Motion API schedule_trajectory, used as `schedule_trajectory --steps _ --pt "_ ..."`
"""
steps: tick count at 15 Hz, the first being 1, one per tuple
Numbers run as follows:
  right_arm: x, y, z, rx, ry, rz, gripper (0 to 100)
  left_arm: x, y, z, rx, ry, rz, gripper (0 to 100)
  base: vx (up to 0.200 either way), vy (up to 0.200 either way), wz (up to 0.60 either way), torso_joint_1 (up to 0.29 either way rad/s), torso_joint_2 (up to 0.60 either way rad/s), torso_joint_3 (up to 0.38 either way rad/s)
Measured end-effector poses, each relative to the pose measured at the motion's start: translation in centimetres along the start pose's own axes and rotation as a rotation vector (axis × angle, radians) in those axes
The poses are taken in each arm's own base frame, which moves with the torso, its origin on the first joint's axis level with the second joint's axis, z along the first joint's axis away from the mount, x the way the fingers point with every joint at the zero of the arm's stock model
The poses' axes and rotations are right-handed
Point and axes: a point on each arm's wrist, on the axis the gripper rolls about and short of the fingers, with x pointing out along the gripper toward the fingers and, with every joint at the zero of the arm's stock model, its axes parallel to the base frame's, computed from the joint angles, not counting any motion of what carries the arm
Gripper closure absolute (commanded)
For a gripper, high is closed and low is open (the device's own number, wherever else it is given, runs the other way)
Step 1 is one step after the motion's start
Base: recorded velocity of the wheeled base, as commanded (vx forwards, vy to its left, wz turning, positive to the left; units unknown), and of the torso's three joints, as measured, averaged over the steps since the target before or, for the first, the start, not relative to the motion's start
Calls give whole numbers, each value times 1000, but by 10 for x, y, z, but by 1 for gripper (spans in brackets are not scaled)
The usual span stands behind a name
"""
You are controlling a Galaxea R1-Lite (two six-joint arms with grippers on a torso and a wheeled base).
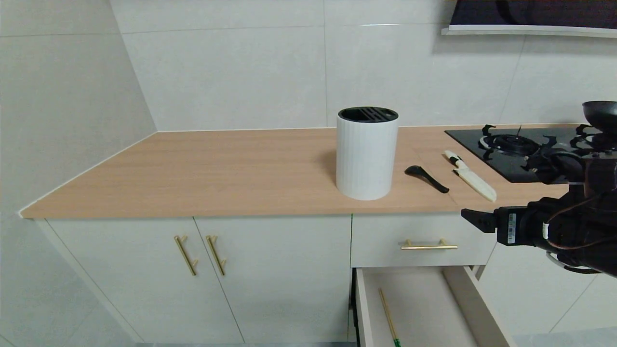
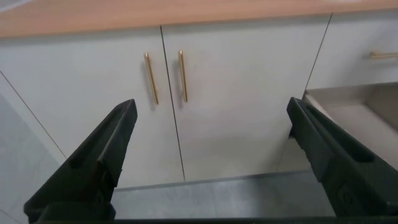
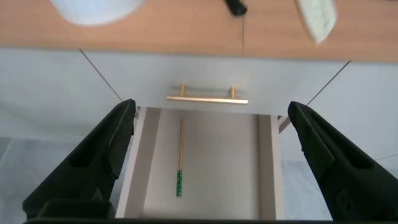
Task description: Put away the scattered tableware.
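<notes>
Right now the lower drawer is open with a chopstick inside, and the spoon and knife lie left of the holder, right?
No: the head view shows the spoon and knife right of the holder. The lower drawer is open with a chopstick inside.

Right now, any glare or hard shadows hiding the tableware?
Head view: even light, no glare; the white holder throws only a faint shadow on the counter, spoon and knife stand out clearly. Right wrist view: open drawer evenly lit, chopstick plain to see. Left wrist view: fingers are dark silhouettes against pale cabinet doors.
</notes>
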Motion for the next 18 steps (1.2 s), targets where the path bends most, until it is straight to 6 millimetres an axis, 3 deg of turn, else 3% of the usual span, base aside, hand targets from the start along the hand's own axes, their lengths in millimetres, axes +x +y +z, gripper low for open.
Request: schedule_trajectory --steps 4,12,15,18 --pt "1 0 -1 0 3 0 0 0 0 0 0 0 0 0 0 0 0 177 -397 -220" --pt "16 0 -3 -20 34 -12 0 0 0 0 0 0 0 0 0 0 0 11 -23 -12" --pt "41 -5 14 -26 -17 -22 0 0 0 0 0 0 0 0 0 0 0 0 0 0" --pt "86 -12 36 -21 -62 26 0 0 0 0 0 0 0 0 0 0 0 0 0 0"
